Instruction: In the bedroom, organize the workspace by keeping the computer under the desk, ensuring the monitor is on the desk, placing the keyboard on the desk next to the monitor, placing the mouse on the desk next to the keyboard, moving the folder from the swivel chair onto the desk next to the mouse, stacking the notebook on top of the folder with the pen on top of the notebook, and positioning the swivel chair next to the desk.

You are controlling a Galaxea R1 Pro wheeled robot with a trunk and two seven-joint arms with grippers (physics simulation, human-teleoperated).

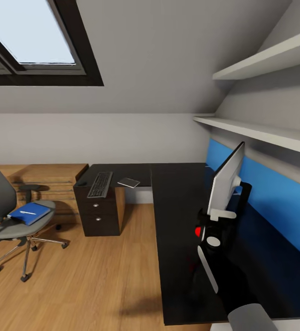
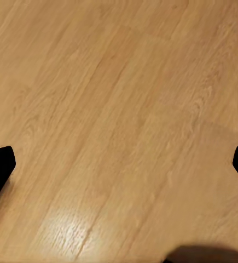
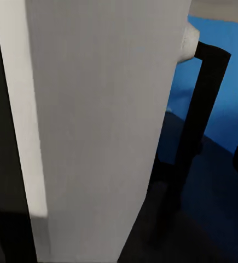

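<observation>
On the long black L-shaped desk: wide white-backed monitor, no readable writing | right gripper jaws: cannot tell | left gripper spread wide, empty, over wood floor

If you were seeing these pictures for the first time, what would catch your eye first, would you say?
Probably the monitor, standing edge-on on the near wing of the black desk against a bright blue wall panel. Next, the blue folder with a white pen on it, lying on the grey swivel chair at far left. A keyboard lies on the desk's far wing.
</observation>
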